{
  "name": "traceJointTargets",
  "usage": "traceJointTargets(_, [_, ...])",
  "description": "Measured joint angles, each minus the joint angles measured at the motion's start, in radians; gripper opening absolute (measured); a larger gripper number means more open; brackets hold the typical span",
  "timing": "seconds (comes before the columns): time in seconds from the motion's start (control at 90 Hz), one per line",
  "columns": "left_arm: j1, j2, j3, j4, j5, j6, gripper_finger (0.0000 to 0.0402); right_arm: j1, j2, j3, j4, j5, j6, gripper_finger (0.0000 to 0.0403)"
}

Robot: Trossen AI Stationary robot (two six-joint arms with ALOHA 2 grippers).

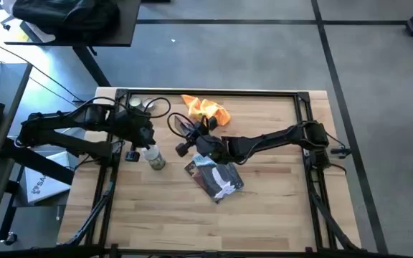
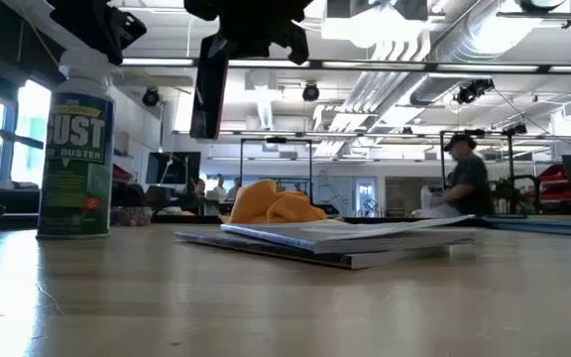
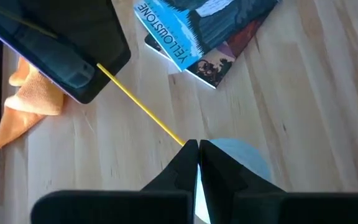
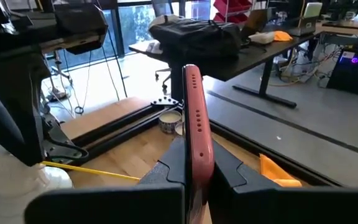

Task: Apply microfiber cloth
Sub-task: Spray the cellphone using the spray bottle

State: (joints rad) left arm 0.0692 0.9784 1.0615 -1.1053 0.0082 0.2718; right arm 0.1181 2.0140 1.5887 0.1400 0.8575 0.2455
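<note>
My right hand (image 4: 191, 171) is pinching a phone (image 4: 197, 118), holding it on edge and lifted clear of the surface (image 1: 264, 215), above the booklets (image 1: 214, 179) lying near the middle. In the high view that hand (image 1: 192, 140) sits just past the booklets, toward the far side. My left hand (image 3: 197, 155) is pressed together around the top of a spray can (image 1: 154, 156); its thin yellow straw (image 3: 142, 106) runs out toward the phone (image 3: 61, 43). The can (image 2: 75, 149) stands upright on the left part of the surface, beside the booklets and apart from them; its label reads DUST. The top booklet (image 3: 191, 31) reads YELLOWSTONE.

Beyond the phone lies the cloth (image 1: 206, 110), bright orange, rumpled into folds, resting on the surface near the far rail (image 1: 214, 92), untouched by either hand. From table height the cloth (image 2: 271, 203) shows behind the booklets (image 2: 335, 243). Two small tins (image 1: 140, 105) sit at the far left corner. Farther back in the room stands a person (image 2: 464, 183)
</note>
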Motion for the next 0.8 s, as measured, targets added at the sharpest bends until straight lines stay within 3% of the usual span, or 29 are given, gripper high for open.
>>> traceJointTargets(0.433, [0.000,0.001,-0.001,-0.002,-0.001,0.001,0.0000,0.022,-0.002,0.001,-0.127,-0.055,0.112,0.0000])
traceJointTargets(0.8, [0.000,0.001,-0.002,-0.001,-0.002,0.002,0.0000,0.034,-0.086,0.003,-0.026,0.051,-0.069,0.0000])
